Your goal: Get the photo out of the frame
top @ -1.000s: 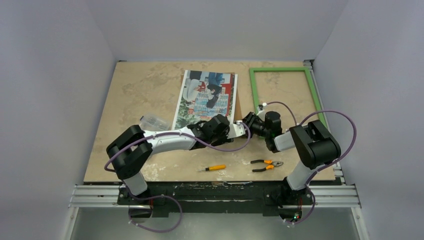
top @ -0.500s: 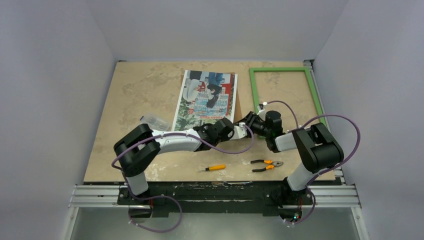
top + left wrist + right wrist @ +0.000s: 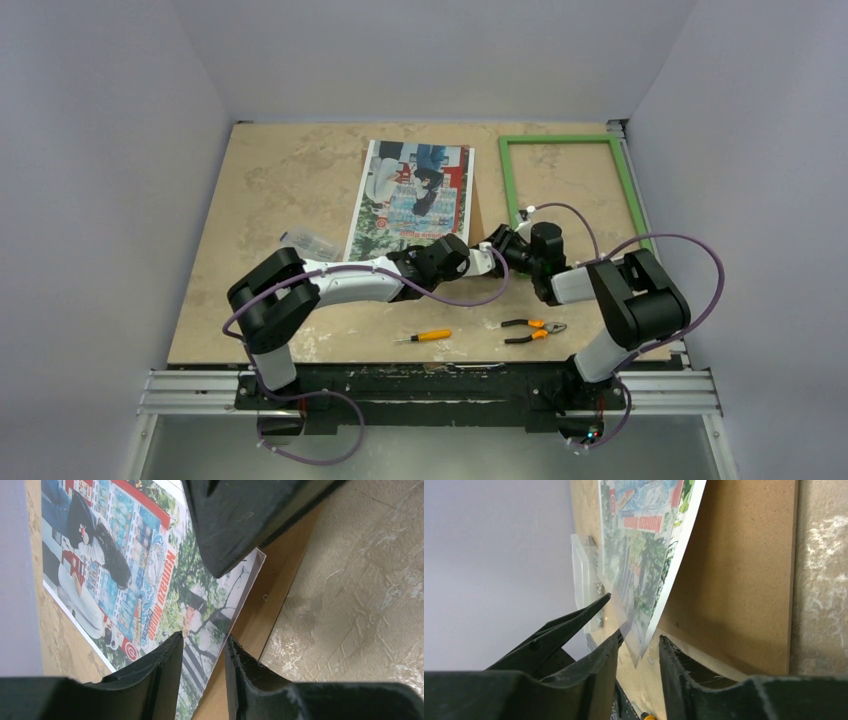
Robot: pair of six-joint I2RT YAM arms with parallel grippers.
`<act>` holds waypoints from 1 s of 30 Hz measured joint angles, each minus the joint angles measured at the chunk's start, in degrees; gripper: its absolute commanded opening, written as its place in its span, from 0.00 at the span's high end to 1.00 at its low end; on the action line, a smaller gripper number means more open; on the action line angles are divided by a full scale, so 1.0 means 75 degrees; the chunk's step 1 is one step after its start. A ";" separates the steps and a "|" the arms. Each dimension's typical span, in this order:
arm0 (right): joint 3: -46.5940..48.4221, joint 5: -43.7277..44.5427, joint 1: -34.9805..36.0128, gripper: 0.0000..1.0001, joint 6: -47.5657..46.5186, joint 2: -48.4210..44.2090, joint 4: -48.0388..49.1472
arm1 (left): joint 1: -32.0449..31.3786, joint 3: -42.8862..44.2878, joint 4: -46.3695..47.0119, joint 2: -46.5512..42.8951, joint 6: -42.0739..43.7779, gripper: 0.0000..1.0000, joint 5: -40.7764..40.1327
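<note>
Photo [image 3: 415, 195]: colourful print of people, red, blue, white and green patches; face up at mid-table [image 3: 290, 180]; near right corner raised off brown backing board [image 3: 744, 555] | Frame [image 3: 558, 138]: narrow bright green border, empty, lying flat at far right, just beside photo, not touching it.
</note>
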 measured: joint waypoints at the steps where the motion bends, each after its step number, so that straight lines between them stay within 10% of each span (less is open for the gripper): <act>1: -0.0012 0.0067 0.0003 0.54 0.0009 -0.0052 -0.0023 | 0.0000 0.0000 0.0000 0.0000 -0.0003 0.68 0.0000; 30: -0.0157 0.0484 -0.0702 0.71 0.0854 0.1355 0.1486 | 0.0000 0.0017 -0.0012 0.0000 -0.0006 0.74 -0.0055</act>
